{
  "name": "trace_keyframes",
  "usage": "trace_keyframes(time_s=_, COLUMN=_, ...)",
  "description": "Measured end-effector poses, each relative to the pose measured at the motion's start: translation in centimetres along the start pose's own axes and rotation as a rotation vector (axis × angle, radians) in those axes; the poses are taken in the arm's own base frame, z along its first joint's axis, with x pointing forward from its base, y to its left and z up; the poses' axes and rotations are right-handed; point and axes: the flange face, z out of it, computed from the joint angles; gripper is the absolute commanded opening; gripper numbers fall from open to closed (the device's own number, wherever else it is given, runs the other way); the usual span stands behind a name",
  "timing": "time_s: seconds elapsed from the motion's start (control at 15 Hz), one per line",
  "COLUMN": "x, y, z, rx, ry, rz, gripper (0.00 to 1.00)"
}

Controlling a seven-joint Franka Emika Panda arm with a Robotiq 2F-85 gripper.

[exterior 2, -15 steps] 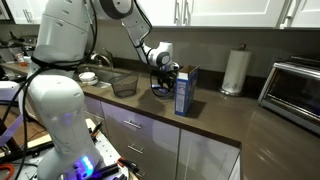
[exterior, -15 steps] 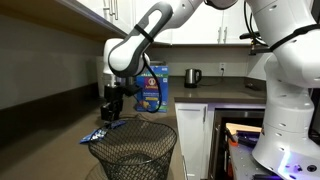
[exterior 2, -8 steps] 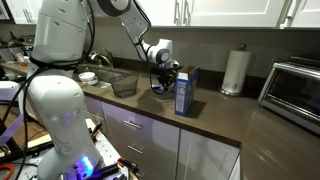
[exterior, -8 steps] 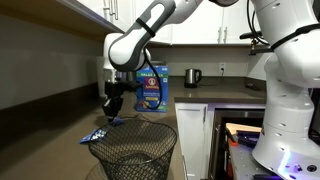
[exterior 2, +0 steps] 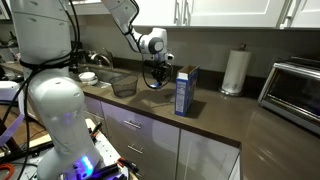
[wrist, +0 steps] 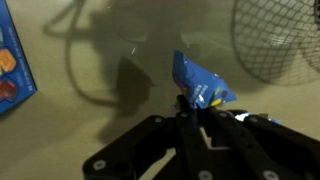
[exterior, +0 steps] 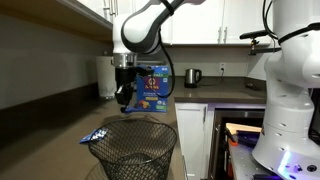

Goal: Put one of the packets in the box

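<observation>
Blue packet (wrist: 203, 85), lower edge hidden between fingers (wrist: 184, 114)

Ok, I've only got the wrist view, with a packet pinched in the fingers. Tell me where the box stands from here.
Observer: The box stands upright on the counter. In an exterior view the fingers hang in the air between it and the wire basket.
Operator: Give me their height against the box.
Observer: The fingertips are lower than the box's top edge, beside it, not over it.
Operator: Find the other packet.
Observer: The other packet lies flat on the counter beside the basket.
</observation>
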Motion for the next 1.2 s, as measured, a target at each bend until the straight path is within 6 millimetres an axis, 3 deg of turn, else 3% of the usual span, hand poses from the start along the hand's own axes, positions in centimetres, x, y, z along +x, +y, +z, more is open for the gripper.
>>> trace_keyframes(time_s=0.4, x=-4.8, y=-1.1, z=-7.6, rx=-0.032, ry=0.058, rz=-0.016, gripper=0.08)
trace_keyframes(time_s=0.6, x=-6.6, y=-0.3, z=-12.2, rx=-0.045, ry=0.109, rz=0.005, gripper=0.08)
trace_keyframes(time_s=0.87, x=-8.2, y=3.2, z=-17.6, rx=-0.052, ry=0.206, rz=0.087, gripper=0.08)
trace_keyframes(time_s=1.2, x=-9.7, y=8.4, z=-21.2, rx=-0.057, ry=0.281, rz=0.207, gripper=0.09)
